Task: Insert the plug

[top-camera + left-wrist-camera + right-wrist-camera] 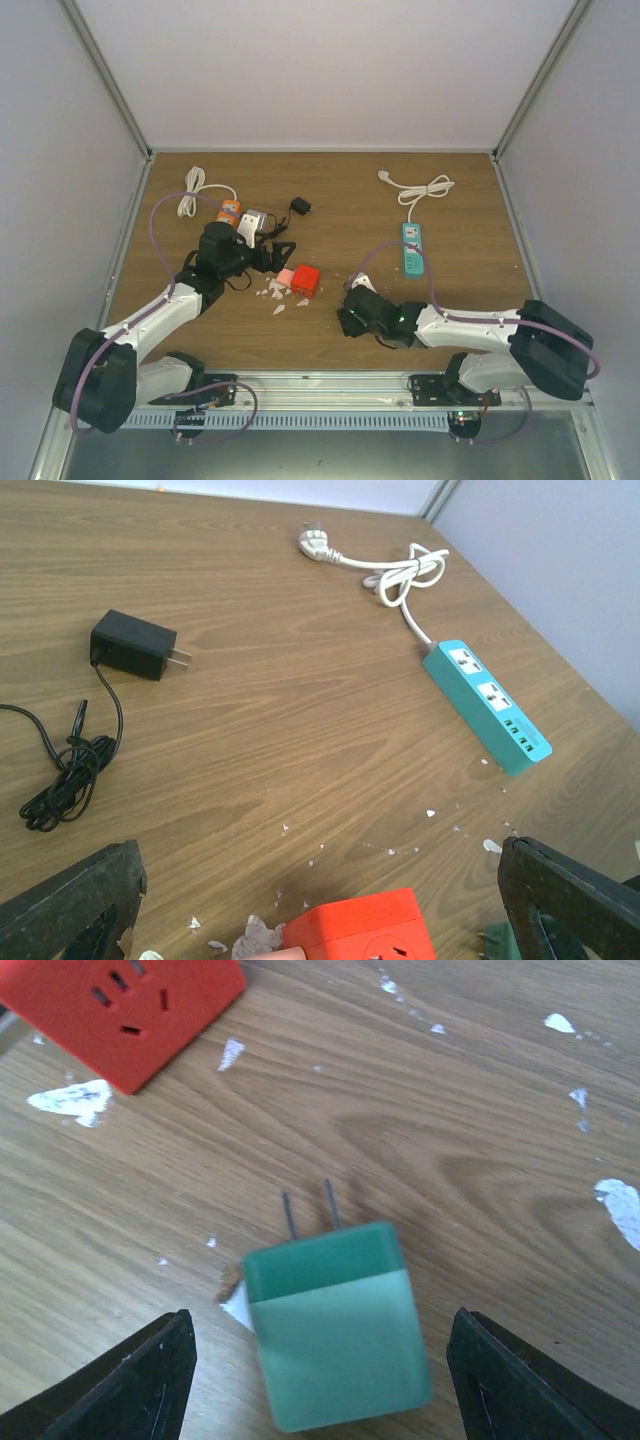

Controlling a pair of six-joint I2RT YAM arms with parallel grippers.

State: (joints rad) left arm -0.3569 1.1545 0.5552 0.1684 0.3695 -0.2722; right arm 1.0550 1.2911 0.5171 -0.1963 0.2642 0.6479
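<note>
Green plug (335, 1335), looking light, rigid and slick, lies inside my released right tool (322, 1380); I'd pinch its flat sides behind the prongs (310, 1210), left tool (320, 915) released too

both arms were reaching in toward the middle. the left arm (160, 310) ran up from its base and angled inward with the elbow bent. the left gripper (278, 256) was held well above the table and pointed off to the right. its fingers (70, 905) were spread wide, one at each bottom corner of the left wrist view, with nothing pinched between them. the right arm (470, 328) was stretched out low and nearly flat, pointing left, wrist dipped down. the right gripper (349, 296) was gaping too, its two pads far apart at either side of the right wrist view and not touching anything.
</note>
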